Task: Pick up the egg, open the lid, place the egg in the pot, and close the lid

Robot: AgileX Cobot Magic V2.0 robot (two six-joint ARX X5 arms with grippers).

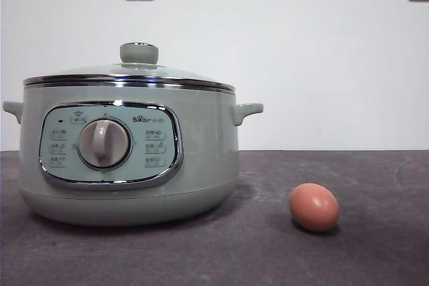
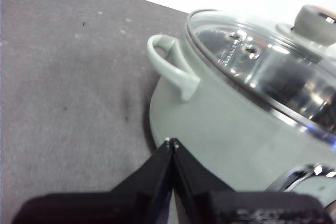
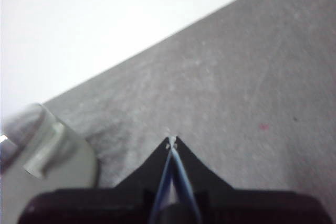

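Two grippers, left (image 2: 171,141) and right (image 3: 172,141), both closed and empty. Egg (image 1: 314,206) — light, smooth, brittle — lies beside pot (image 1: 201,165); grip gently across its middle.

Front view is bright and even, sharp all over; the egg (image 1: 314,206) drops a soft shadow onto the table (image 1: 375,246), and the pot (image 1: 127,152) darkens the surface under its base. Left wrist view: white glare streaks and a blue glint cross the lid (image 2: 268,69), wall blown out, left gripper (image 2: 171,141) crisp. Right wrist view is hazy, everything beyond the right gripper (image 3: 171,142) soft and washed pale.
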